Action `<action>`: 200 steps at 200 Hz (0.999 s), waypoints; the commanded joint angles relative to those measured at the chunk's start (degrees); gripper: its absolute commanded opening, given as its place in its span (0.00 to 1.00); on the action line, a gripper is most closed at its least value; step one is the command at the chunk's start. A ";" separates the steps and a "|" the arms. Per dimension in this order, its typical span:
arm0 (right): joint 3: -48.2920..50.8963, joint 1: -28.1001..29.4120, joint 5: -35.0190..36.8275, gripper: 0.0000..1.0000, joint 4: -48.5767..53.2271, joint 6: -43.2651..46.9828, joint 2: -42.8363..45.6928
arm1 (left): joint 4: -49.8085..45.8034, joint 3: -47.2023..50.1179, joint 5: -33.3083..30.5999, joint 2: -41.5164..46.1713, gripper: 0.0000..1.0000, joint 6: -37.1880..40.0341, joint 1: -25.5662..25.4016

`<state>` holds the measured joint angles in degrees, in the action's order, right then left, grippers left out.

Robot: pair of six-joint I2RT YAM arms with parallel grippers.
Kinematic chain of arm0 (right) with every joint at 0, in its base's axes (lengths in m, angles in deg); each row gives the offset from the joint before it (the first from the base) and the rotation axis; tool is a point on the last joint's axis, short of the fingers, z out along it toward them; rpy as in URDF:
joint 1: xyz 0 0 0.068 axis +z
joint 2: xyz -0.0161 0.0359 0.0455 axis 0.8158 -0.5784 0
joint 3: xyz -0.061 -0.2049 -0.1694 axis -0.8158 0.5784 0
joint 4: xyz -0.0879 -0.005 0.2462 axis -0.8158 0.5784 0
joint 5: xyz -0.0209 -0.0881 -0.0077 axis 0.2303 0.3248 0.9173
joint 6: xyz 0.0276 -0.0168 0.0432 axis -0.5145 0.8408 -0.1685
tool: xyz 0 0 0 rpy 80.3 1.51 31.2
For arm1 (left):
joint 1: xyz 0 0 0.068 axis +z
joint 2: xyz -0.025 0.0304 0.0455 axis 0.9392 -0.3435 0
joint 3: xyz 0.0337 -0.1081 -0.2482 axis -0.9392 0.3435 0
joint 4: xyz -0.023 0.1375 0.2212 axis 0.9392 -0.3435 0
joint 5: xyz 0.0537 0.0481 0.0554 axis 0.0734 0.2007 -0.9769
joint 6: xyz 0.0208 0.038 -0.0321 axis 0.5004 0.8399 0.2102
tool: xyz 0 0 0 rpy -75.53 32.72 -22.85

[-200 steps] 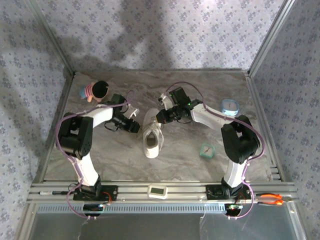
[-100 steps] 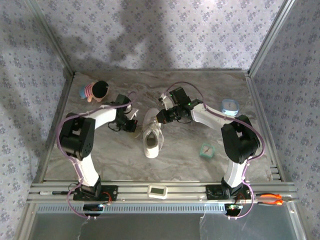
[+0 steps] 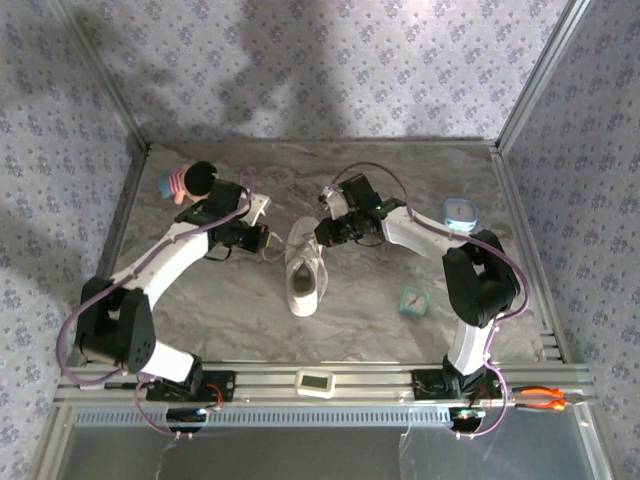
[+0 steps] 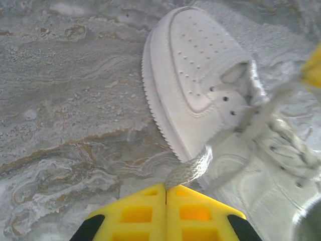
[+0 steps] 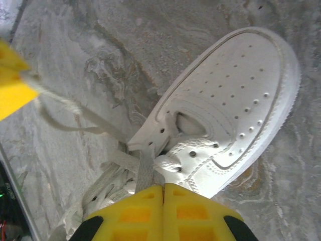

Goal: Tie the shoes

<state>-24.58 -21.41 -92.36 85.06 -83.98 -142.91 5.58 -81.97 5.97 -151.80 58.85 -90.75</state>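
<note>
Fingers of your left gripper (image 4: 166,187) were pressed fully together on the left lace (image 4: 189,169), which ran from their tips up toward the eyelets of the sneaker (image 4: 195,75). Your right gripper (image 5: 163,187) was clamped just as flat on the right lace (image 5: 144,173), close beside the tongue. Seen from above, the sneaker sat on its sole near the middle of the table (image 3: 400,180), heel toward the arm bases, with a gripper at either side of its laced end and the doll (image 3: 188,181) well apart at the far left. Nothing pinned the shoe down, so you risked dragging or tipping it if you pulled one side harder than the other. The left hold looked thin and near the lace's end, so a sharp tug could have slipped it free. Crossing the laces with both grippers this near each other could also have knocked their fingers together.
</note>
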 commanded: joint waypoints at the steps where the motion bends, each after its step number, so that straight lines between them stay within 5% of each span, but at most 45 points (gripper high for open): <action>1: -2.37 -0.50 3.68 0.00 1.02 -1.28 -1.02 | -0.20 1.91 0.34 4.92 0.00 -1.94 -2.39; 78: -11.58 0.06 -1.46 0.00 2.97 2.88 -8.88 | 0.48 6.48 -4.79 17.24 0.00 -6.78 -14.46; 200: -23.83 1.89 -4.80 0.00 7.70 7.27 -16.20 | 3.30 3.53 -6.36 10.19 0.00 -12.43 -25.99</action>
<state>-44.36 -20.10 -94.89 89.83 -78.67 -156.83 6.84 -75.56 0.20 -140.29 48.49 -115.08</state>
